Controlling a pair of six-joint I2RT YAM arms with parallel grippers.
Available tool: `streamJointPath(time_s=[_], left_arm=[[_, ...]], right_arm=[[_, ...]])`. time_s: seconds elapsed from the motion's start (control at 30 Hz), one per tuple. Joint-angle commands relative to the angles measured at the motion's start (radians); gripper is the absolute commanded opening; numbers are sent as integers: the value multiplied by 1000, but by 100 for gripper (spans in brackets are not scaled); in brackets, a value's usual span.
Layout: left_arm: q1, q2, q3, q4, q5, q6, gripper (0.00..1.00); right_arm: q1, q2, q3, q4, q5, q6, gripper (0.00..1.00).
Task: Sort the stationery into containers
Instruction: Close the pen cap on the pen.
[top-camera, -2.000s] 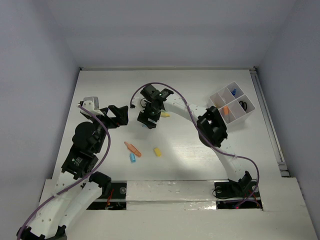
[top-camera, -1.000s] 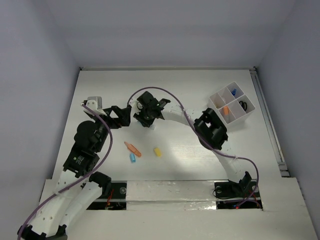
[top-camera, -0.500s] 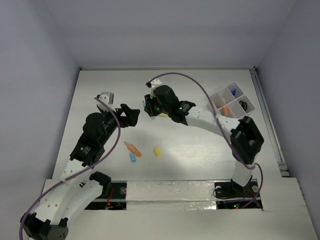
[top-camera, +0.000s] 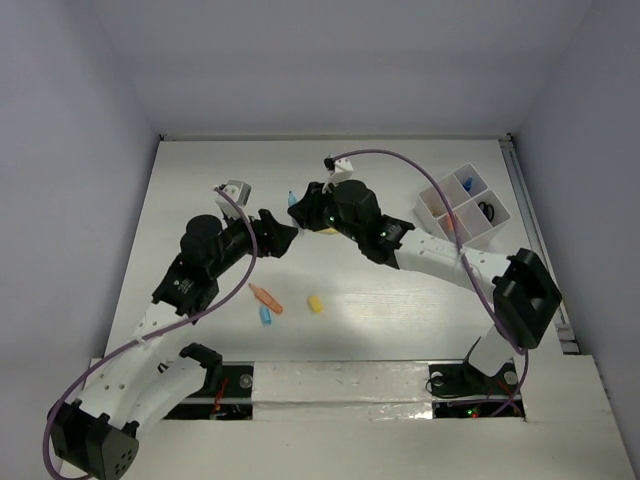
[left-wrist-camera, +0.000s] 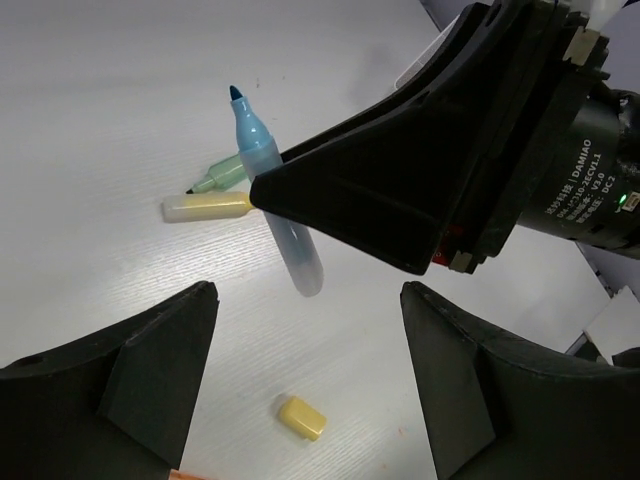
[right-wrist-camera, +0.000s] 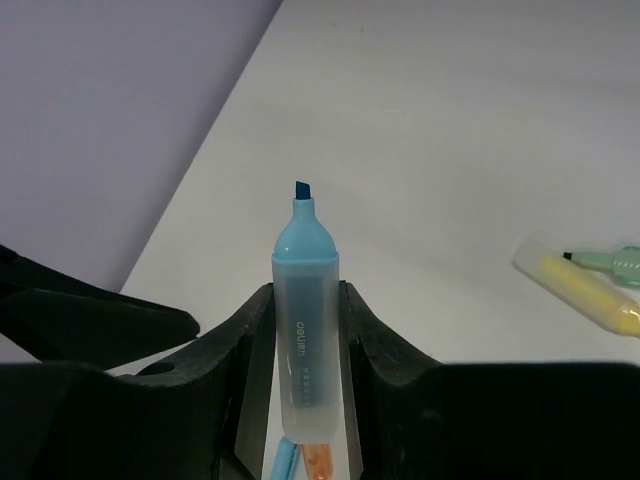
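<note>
Sorting under way: an uncapped, translucent blue highlighter (left-wrist-camera: 285, 220) is pinched tip-up by the right gripper (right-wrist-camera: 306, 290), well left of the clear-white divided plastic tray (top-camera: 492, 227). The left gripper (left-wrist-camera: 306, 320) is held spread just beside it. Crowded fingers could clash — or the marker be knocked loose. In the tray, a small blue piece (top-camera: 467, 183) and a dark item (top-camera: 486, 210) are seen.

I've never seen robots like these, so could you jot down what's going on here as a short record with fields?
Right gripper: shut on uncapped blue marker
Left gripper: open, empty, facing the blue marker
Tray: holds blue, orange and dark pieces
Beside the grippers: yellow marker, green marker
Lying loose: orange piece, blue cap, yellow cap
</note>
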Motion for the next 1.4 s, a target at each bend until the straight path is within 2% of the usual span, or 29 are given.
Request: streamJointPath(time_s=[0.0, 0.23, 0.57, 0.67, 0.77, 0.8, 0.83, 0.87, 1.0, 1.1, 1.13, 1.2, 1.23, 1.37], left_arm=[[4, 8, 2, 62, 48, -11, 71], [4, 33, 5, 50, 34, -17, 50], [4, 39, 7, 61, 22, -20, 45], [4, 34, 5, 62, 17, -19, 41], [4, 31, 7, 61, 8, -14, 23], [4, 30, 8, 57, 5, -12, 10], [4, 31, 10, 54, -1, -9, 4], [4, 28, 10, 51, -4, -6, 0], [4, 7, 8, 47, -26, 1, 0], [4, -7, 5, 44, -23, 12, 0], [4, -10, 7, 42, -21, 17, 0], [4, -13, 7, 41, -20, 21, 0], [4, -15, 7, 41, -20, 23, 0], [4, -22, 10, 39, -32, 31, 0]], right_arm=[[29, -51, -16, 140, -6, 59, 0], [49, -66, -34, 195, -2, 68, 0], [88, -72, -40, 206, -23, 76, 0], [99, -72, -51, 212, -29, 85, 0], [99, -83, -69, 218, -36, 89, 0], [108, -86, -74, 221, -34, 91, 0], [108, -91, -79, 221, -34, 91, 0], [108, -94, -82, 221, -33, 91, 0], [108, -123, -102, 197, -10, 77, 0], [108, -145, -111, 154, -7, 71, 10], [108, -163, -123, 142, -6, 68, 22], [108, -184, -134, 128, 4, 53, 34], [108, -197, -139, 106, 9, 48, 44], [108, -287, -154, 46, 17, 7, 64]])
